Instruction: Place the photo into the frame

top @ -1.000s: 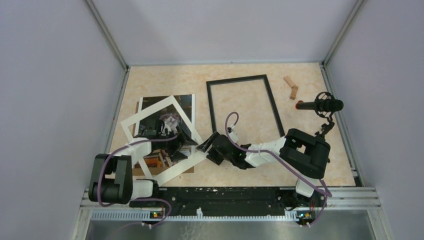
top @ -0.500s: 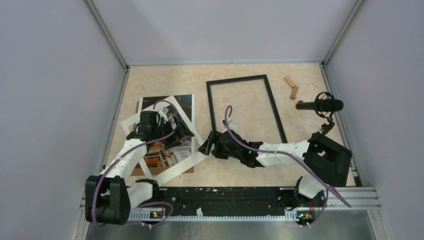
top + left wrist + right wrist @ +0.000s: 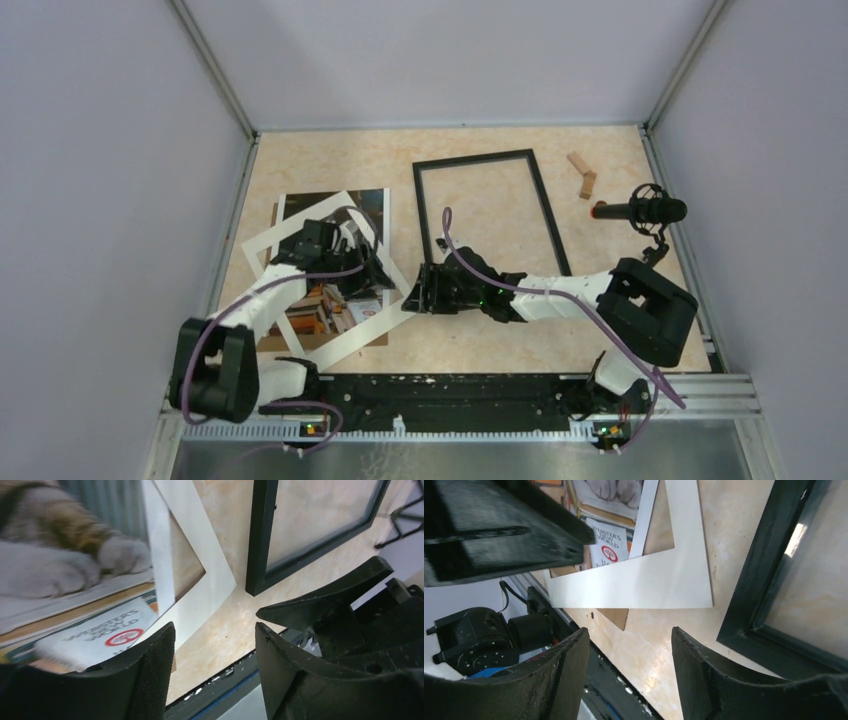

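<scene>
The photo (image 3: pixel 370 212) lies flat at the left on a brown backing board (image 3: pixel 276 211), partly covered by a tilted white mat (image 3: pixel 290 225). It shows books and a cat's paws in the left wrist view (image 3: pixel 75 580) and in the right wrist view (image 3: pixel 610 540). The empty black frame (image 3: pixel 490 215) lies to its right, and its corner shows in both wrist views (image 3: pixel 260 540) (image 3: pixel 759 580). My left gripper (image 3: pixel 378 282) (image 3: pixel 215 645) is open and empty over the mat's right corner. My right gripper (image 3: pixel 412 293) (image 3: pixel 630 650) is open and empty just right of that corner, facing the left one.
Two small wooden blocks (image 3: pixel 583 173) lie at the back right. A black microphone (image 3: pixel 640 211) on a stand is at the right edge. Enclosure walls ring the table. The black base rail (image 3: pixel 450 385) runs along the near edge.
My left gripper has turned and risen a little near the mat's right corner. My right gripper has also turned and risen a little at that corner. Both stay open.
</scene>
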Available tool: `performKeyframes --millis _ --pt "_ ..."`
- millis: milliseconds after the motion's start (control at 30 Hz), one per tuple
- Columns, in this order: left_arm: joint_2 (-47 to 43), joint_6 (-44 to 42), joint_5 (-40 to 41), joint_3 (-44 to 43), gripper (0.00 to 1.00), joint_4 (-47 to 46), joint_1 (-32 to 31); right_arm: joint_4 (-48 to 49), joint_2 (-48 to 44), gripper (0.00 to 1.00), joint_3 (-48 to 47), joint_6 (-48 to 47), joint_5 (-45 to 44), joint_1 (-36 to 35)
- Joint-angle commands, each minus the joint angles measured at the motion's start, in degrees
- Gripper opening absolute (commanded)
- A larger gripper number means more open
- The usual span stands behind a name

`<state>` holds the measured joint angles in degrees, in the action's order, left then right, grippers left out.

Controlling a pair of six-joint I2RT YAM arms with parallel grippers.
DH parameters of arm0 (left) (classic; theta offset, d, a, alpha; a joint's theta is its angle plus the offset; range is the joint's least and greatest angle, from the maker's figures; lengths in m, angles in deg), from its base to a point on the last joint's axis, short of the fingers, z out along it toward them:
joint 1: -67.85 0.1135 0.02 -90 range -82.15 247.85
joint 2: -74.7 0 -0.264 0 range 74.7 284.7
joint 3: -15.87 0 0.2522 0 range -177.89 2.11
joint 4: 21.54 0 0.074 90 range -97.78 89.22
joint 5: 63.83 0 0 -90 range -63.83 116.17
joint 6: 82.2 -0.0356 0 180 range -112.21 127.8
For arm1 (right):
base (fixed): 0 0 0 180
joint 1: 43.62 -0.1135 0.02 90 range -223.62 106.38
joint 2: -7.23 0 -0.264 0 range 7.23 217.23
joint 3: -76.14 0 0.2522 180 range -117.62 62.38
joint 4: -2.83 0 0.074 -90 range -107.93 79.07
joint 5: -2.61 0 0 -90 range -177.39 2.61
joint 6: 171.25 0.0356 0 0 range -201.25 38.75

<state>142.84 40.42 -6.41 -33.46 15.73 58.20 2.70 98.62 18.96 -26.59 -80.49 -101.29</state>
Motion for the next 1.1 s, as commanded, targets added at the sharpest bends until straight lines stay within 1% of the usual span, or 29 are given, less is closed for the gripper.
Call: performKeyframes --millis 0,67,167,267,367,500,733,833,1067 --pt "9.02 -4.41 0.95 -6.25 0.64 -1.07 -7.26 1.58 -0.43 0.60 -1.08 1.54 0.71 -0.92" --pt "12.39 -6.15 4.66 -8.05 0.64 -0.05 -9.05 2.24 -1.36 0.59 0.83 1.77 0.41 -0.81" --pt "14.83 -6.63 5.75 -8.45 0.62 -1.92 -9.50 7.38 -1.69 0.47 4.10 3.86 2.43 -0.92" --pt "16.85 -6.19 4.96 -8.63 0.59 -3.86 -10.30 12.59 0.88 0.39 5.86 6.87 3.93 -1.73" --pt "18.59 -6.29 4.98 -8.62 0.57 -5.33 -10.80 14.33 3.10 0.38 5.86 8.43 2.21 -2.99" --pt "20.62 -7.02 4.55 -8.59 0.58 -5.79 -11.14 15.10 5.96 0.38 5.04 10.38 0.12 -4.26" --pt "20.66 -6.83 4.73 -7.09 0.58 -5.65 -11.53 15.09 8.71 0.36 5.16 14.42 -5.29 -5.28" --pt "21.21 -6.64 3.41 -6.80 0.58 -4.86 -11.53 17.00 9.77 0.35 5.20 14.85 -6.63 -5.29" --pt "23.54 -6.69 -2.43 -6.50 0.56 -3.83 -11.33 23.76 11.96 0.35 4.22 14.58 -8.65 -5.27"
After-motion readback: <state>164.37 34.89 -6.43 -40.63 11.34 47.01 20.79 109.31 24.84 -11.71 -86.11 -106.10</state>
